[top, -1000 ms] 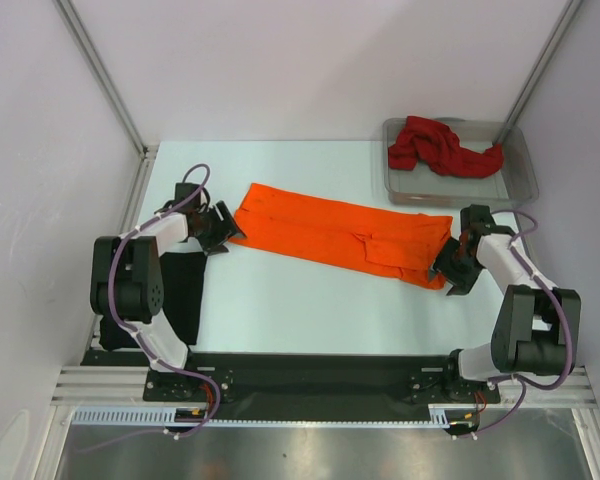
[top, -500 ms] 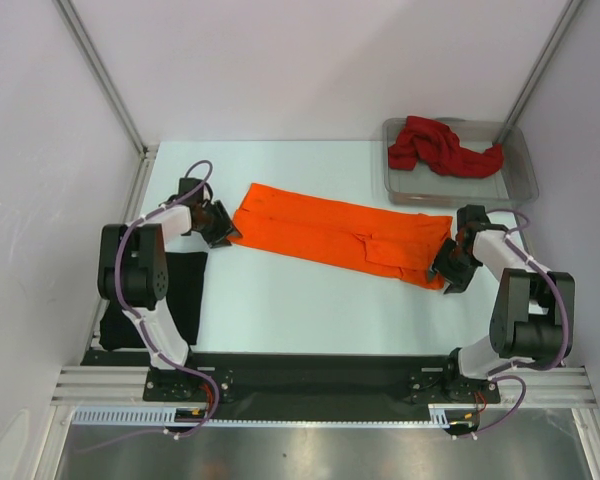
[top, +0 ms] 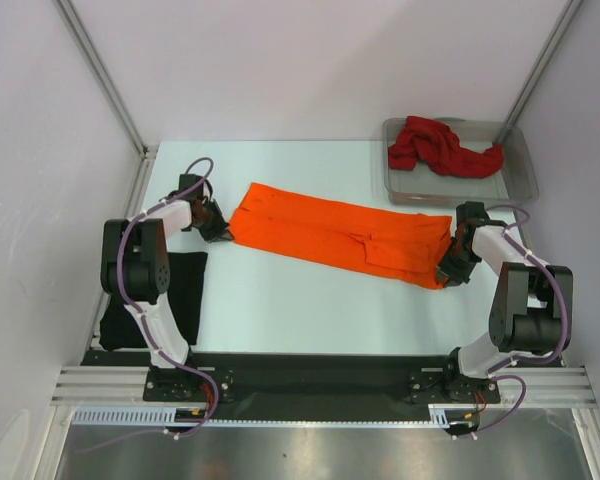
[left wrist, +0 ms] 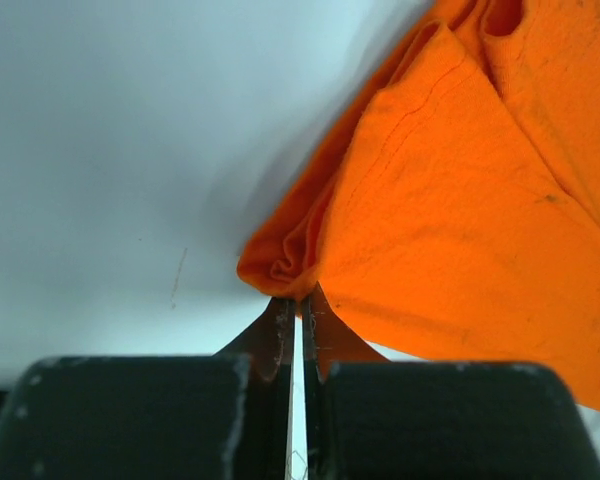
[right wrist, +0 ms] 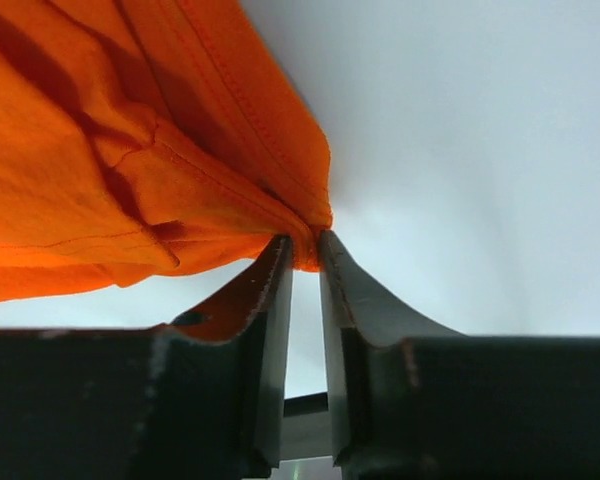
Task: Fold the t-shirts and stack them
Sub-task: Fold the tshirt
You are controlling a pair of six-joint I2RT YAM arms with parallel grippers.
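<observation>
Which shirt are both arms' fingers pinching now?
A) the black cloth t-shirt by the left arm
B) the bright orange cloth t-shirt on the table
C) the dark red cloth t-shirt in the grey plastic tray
B: the wrist views show the left fingers and right fingers closed on corners of the bright orange cloth t-shirt.

Open table (top: 310, 300) before orange shirt (top: 330, 232); tray (top: 480, 190) crowds far right; black shirt (top: 185, 290) near-left.

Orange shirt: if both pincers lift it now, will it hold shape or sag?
Probably floppy: the orange shirt bunches into soft folds where the left pincer and right pincer pinch its ends, so the middle would likely sag. Thin cloth, likely light. Small bites might slip.
</observation>
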